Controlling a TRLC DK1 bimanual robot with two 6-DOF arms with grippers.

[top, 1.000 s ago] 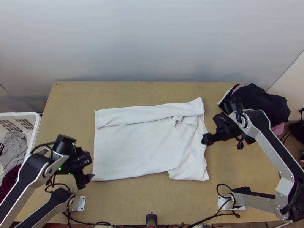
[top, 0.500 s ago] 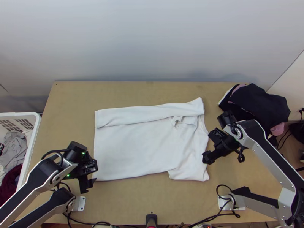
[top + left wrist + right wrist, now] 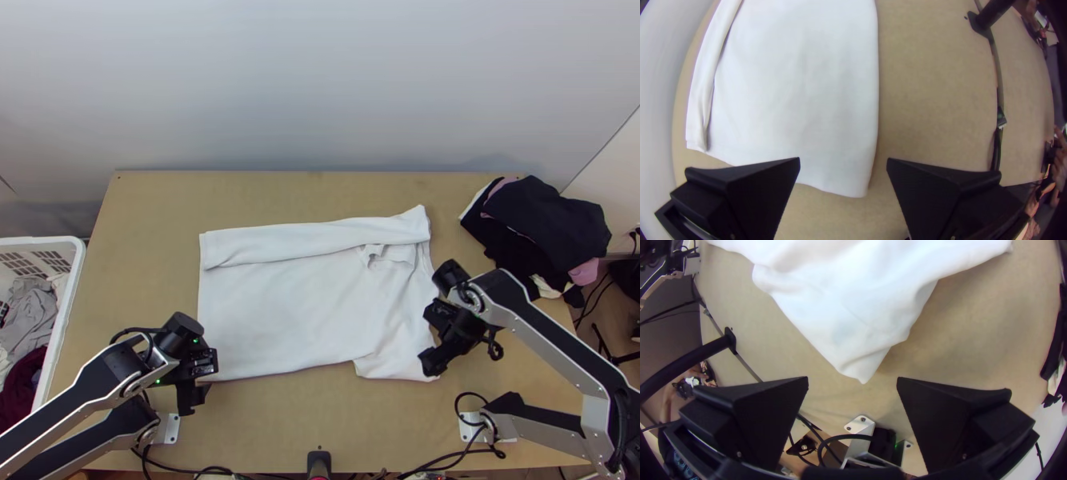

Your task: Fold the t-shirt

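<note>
The fingers of the left gripper [image 3: 198, 400] and right gripper [image 3: 428, 362] are being held wide apart near corners of the t-shirt [image 3: 288, 320], which is being supported by the desk [image 3: 272, 428].

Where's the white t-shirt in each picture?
Top view: the t-shirt lies mid-way along the table.
Left wrist view: its hem corner points at the open left gripper.
Right wrist view: a sleeve corner points at the open right gripper.
Shared landmark: the table beneath it.
</note>
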